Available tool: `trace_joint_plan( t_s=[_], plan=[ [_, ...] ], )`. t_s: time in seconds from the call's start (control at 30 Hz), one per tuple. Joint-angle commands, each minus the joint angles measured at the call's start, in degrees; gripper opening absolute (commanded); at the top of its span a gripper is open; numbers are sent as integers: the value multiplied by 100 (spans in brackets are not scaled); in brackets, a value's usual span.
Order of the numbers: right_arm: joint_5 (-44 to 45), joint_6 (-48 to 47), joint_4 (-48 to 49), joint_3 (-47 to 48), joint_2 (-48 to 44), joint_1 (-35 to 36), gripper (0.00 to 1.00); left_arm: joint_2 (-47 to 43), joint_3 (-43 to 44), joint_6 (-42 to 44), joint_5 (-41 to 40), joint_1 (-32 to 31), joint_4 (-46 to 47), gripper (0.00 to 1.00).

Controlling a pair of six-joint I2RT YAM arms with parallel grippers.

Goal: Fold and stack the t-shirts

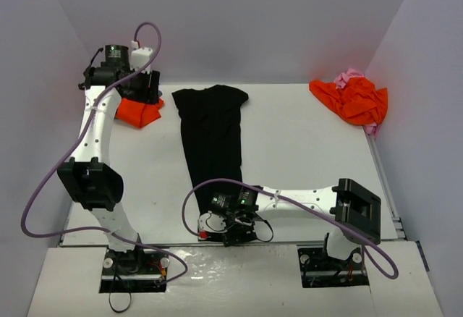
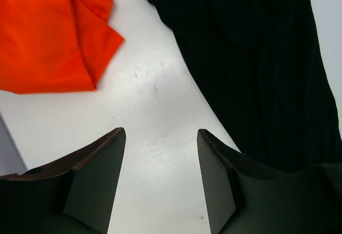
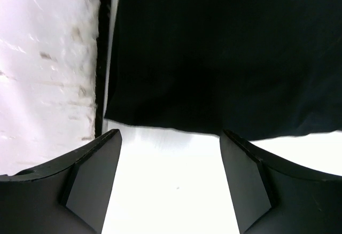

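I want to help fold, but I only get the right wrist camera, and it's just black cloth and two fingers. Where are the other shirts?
Observer: A crumpled orange t-shirt lies over a pink t-shirt in the far right corner of the table.
Operator: Any on the other side?
Observer: Yes, a second orange t-shirt lies far left, beside the black t-shirt but not touching it.
Operator: What's the other arm doing?
Observer: The left gripper hangs over bare table between those two, jaws apart, holding nothing.
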Motion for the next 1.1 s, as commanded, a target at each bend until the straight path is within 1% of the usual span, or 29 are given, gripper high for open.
trace_joint_plan(
  t_s=[0.0, 0.1, 0.23, 0.27, 0.43, 0.53, 0.57, 0.7, 0.87, 0.97, 1.07],
  plan=[
    [125, 167, 383, -387, -583, -136, 72, -860, -1045, 291, 591, -47, 387, 52],
    [45, 116, 550, -387, -357, -16, 72, -889, -1359, 244, 296, -3, 563, 52],
    [540, 56, 635, -287, -113, 486, 72, -888, -1402, 136, 219, 23, 696, 52],
    [700, 77, 620, -251, -53, 529, 72, -906, -1397, 109, 208, 23, 735, 52],
    [824, 117, 481, -33, 84, 639, 72, -966, -1420, 118, 147, 23, 687, 52],
    [808, 133, 358, -15, 27, 648, 73, -1115, -1618, 221, 399, 9, 706, 39],
    [801, 133, 354, -27, -19, 648, 73, -1183, -1695, 263, 459, 5, 697, 37],
    [555, 171, 498, -232, -10, 648, 73, -1521, -2038, 386, 493, -74, 678, 37],
    [344, 186, 455, 15, 145, 847, 72, -1633, -2172, 393, 460, -71, 619, 37],
    [171, 241, 260, 148, 134, 876, 72, -1781, -2271, 502, 792, -80, 532, 35],
    [263, 186, 315, -17, 121, 876, 72, -1794, -2345, 895, 1229, -155, 64, 35]
  ],
)
